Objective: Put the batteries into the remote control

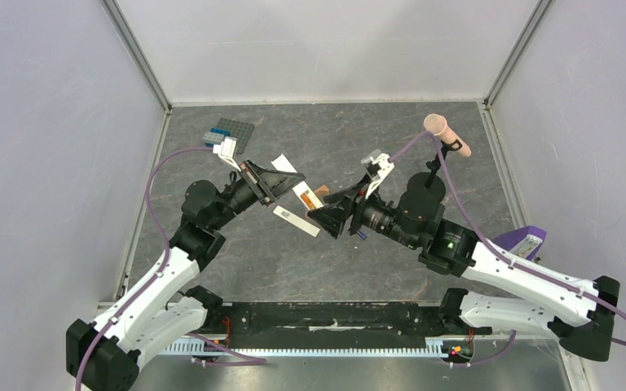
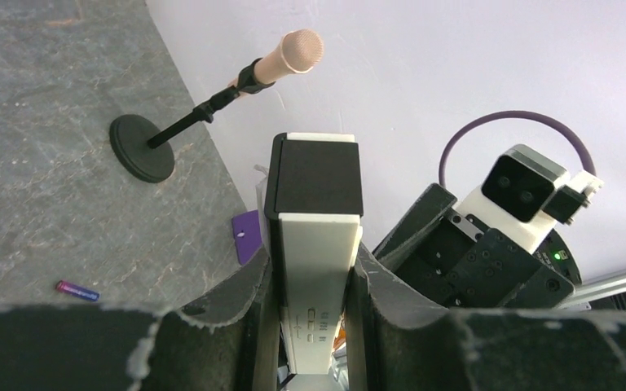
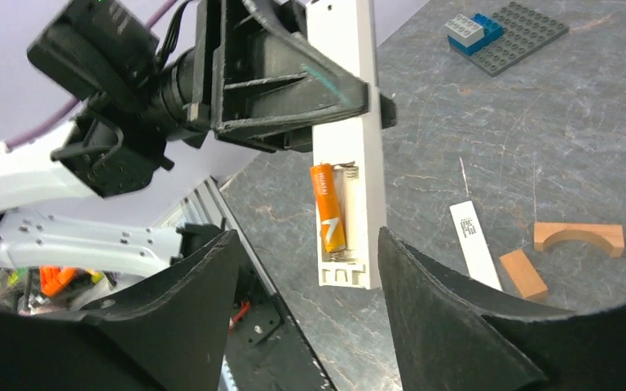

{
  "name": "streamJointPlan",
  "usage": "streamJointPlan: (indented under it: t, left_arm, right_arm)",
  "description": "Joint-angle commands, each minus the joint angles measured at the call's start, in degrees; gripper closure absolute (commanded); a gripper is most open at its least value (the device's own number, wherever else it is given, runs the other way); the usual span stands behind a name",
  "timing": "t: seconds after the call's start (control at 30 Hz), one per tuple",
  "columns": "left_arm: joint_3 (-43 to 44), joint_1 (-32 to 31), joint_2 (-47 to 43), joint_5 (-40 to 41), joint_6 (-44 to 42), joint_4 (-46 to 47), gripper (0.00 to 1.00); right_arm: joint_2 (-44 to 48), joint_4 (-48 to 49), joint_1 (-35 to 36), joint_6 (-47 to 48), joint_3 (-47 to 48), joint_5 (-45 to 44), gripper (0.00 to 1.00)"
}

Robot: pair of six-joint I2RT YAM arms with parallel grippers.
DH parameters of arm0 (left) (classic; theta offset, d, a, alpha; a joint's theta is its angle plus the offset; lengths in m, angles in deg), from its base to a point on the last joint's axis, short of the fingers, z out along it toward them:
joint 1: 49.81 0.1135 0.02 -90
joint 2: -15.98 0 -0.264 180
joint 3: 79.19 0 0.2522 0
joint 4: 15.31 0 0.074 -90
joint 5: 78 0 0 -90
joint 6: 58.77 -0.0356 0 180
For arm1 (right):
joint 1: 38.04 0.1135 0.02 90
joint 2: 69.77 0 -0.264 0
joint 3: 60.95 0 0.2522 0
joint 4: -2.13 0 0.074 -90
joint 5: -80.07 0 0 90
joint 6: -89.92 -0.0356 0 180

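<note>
The left gripper [image 1: 265, 181] is clamped on the remote control [image 3: 367, 122], one finger on each long side, and holds it clear of the table [image 1: 236, 261] near the centre of the work area. The recess end of the remote control points toward the right arm. The orange-red battery [image 3: 328, 208] sits in the recess along one side. The right gripper [image 1: 330, 216] is at that end with its fingers [image 3: 448, 309] spread apart, one on each side of the bar, with a visible gap on only one side and nothing held.

The dark blue battery [image 2: 77, 290] lies loose on the table, near the right gripper and apart from the remote control.

Surrounding items:
- A white strip [image 3: 474, 244] with dark markings lies flat below the remote control.
- A small wooden block [image 3: 524, 274] lies just beside the strip, and an arched wooden block [image 3: 579, 236] lies near it.
- A grey studded plate [image 3: 530, 32] carrying bricks is at the far left.
- A microphone [image 2: 293, 53] on a round-based stand is at the far right, behind the right arm.
- A purple object [image 1: 526, 240] is at the right edge.
</note>
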Motion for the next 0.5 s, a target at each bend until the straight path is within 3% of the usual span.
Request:
streamJointPlan:
  t: [0.0,0.13,0.27,0.47]
  left_arm:
    - [-0.39,-0.13,-0.81,-1.51,-0.98,8.83,0.98]
    - [-1.65,-0.16,-0.97,-0.73,-2.73,11.51,0.98]
    - [-2.86,-0.17,-1.15,1.48,-2.98,13.73,0.98]
    - [-3.05,-0.20,-0.64,5.27,-1.93,15.98,0.98]
  right_arm:
    - [2.80,-3.05,-0.15,-7.07,3.60,-6.61,0.33]
    - [3.55,-11.71,-0.15,-17.28,5.79,-11.83,0.22]
    - [4.55,-12.08,-0.14,-26.57,2.95,-13.03,0.02]
    - [2.41,-4.18,-0.15,-36.09,-2.35,-13.39,0.02]
